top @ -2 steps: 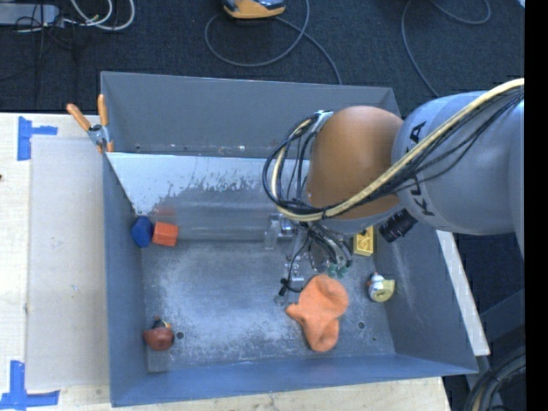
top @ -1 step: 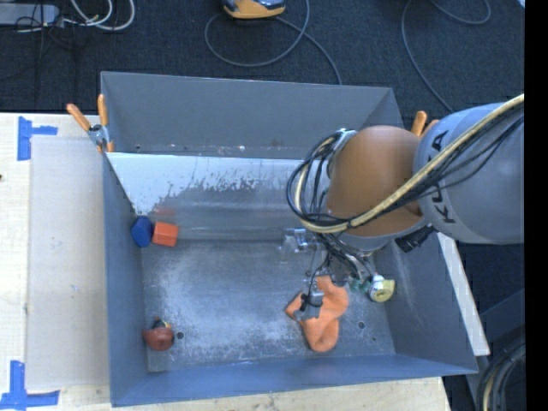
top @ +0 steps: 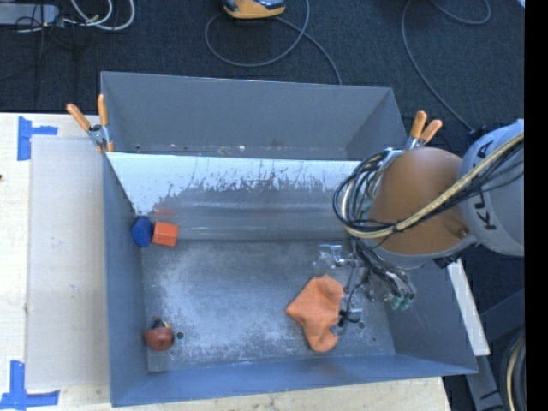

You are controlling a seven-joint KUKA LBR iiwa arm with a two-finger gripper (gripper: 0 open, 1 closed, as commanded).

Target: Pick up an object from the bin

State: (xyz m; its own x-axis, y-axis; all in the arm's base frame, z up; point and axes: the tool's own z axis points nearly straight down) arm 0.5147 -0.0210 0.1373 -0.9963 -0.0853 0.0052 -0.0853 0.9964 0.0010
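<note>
An orange crumpled soft thing, like a cloth or sponge (top: 315, 312), lies on the bin floor at the front right. My gripper (top: 349, 308) hangs down at its right edge, the fingertips touching or just beside it. Whether anything sits between the fingers I cannot make out.
A blue ball (top: 141, 231) and a small orange block (top: 165, 235) lie together at the back left of the floor. A reddish-brown round thing (top: 158, 337) sits in the front left corner. The arm with its orange cover and cables stands over the bin's right side.
</note>
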